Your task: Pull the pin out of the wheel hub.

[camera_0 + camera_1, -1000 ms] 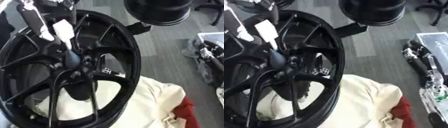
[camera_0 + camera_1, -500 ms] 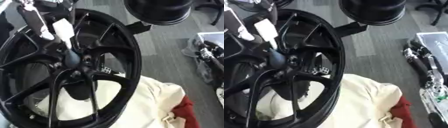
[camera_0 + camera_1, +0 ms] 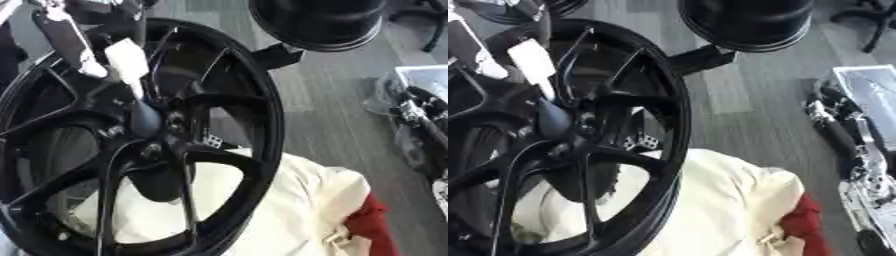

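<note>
A big black spoked wheel [image 3: 254, 115] stands tilted across the left half of both views, resting on a cream cloth [image 3: 289, 215]. At its hub [image 3: 162, 132] sits a dark bluish rounded piece [image 3: 144, 120]; I cannot make out more of the pin than that. My left hand [image 3: 127, 62], black with white parts, comes in from the upper left and reaches down onto the hub right above that piece. How it grips is hidden. My right hand [image 3: 824, 107], black and silver, rests far off at the right edge.
A second black wheel or tyre [image 3: 319, 22] stands behind at the top, on a grey floor [image 3: 332, 110]. A clear box [image 3: 872, 95] lies at the right edge. A red cloth [image 3: 376, 225] pokes out beside the cream cloth at the lower right.
The left hand has stayed at the hub and the wheel has not moved. The picture has shifted only slightly.
</note>
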